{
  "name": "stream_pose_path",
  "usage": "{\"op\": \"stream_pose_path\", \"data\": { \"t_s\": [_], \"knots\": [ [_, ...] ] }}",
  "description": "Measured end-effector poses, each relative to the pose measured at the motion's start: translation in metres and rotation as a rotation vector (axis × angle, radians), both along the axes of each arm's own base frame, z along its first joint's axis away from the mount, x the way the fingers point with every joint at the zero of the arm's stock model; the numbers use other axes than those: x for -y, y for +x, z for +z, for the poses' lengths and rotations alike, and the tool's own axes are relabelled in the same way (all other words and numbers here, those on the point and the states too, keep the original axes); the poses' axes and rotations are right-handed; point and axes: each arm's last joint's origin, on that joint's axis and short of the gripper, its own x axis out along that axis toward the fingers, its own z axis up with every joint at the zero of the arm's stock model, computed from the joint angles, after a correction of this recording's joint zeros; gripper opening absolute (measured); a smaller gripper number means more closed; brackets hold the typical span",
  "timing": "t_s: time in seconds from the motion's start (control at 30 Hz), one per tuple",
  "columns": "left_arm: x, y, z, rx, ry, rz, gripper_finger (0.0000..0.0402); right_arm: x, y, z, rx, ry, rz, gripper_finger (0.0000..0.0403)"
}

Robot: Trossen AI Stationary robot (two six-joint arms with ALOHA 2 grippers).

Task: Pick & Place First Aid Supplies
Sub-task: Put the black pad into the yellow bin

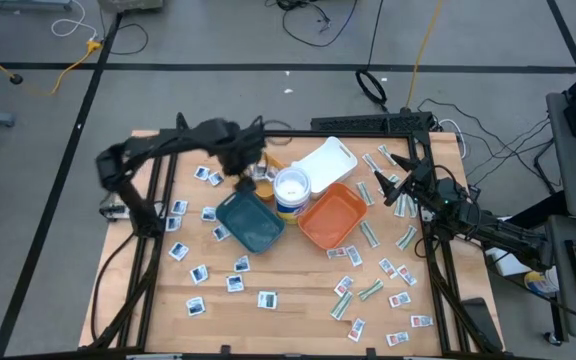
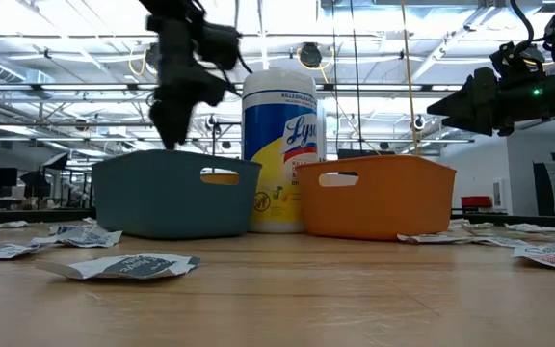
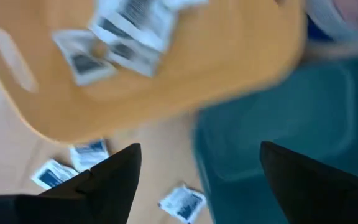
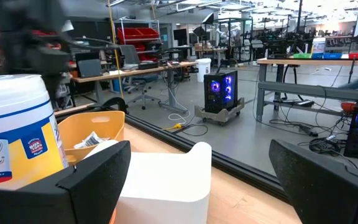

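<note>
The supplies are small flat packets strewn over the table. White squares with blue marks (image 1: 199, 273) lie on the left side. Green-white strips (image 1: 369, 290) and red-marked packets (image 1: 400, 299) lie on the right side. Some blue-marked packets (image 3: 126, 34) lie inside a yellow tray (image 3: 229, 68). My left gripper (image 3: 197, 149) is open and empty, in the air over the yellow tray's edge and the teal tray (image 1: 251, 222). My right gripper (image 4: 201, 146) is open and empty, raised over the table's right side (image 1: 396, 185), and faces the white tray (image 4: 160, 180).
A white round tub (image 1: 291, 190) stands between the teal tray and an orange tray (image 1: 333, 215). The white tray (image 1: 328, 160) lies behind them toward the far edge. A black frame runs along the table's left, right and far edges (image 1: 438, 270). The near middle of the table holds few packets.
</note>
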Motion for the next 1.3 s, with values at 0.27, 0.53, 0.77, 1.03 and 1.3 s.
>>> {"op": "stream_pose_path", "data": {
  "t_s": [0.27, 0.53, 0.77, 1.03, 1.3],
  "knots": [
    [0.078, -0.05, -0.003, 0.042, -0.028, -0.221, 0.0323, 0.0, 0.0, 0.0, 0.0, 0.0, 0.0, 0.0377],
    [0.137, -0.078, -0.008, 0.049, -0.053, -0.446, 0.0317, 0.0, 0.0, 0.0, 0.0, 0.0, 0.0, 0.0377],
    [0.172, -0.06, -0.009, 0.03, -0.05, -0.627, 0.0299, 0.0, 0.0, 0.0, 0.0, 0.0, 0.0, 0.0377],
    [0.203, -0.017, -0.009, 0.002, -0.051, -0.722, 0.0305, 0.0, 0.0, 0.0, 0.0, 0.0, 0.0, 0.0377],
    [0.235, 0.029, -0.002, 0.042, -0.047, -0.776, 0.0322, 0.0, 0.0, 0.0, 0.0, 0.0, 0.0, 0.0377]
  ]
}}
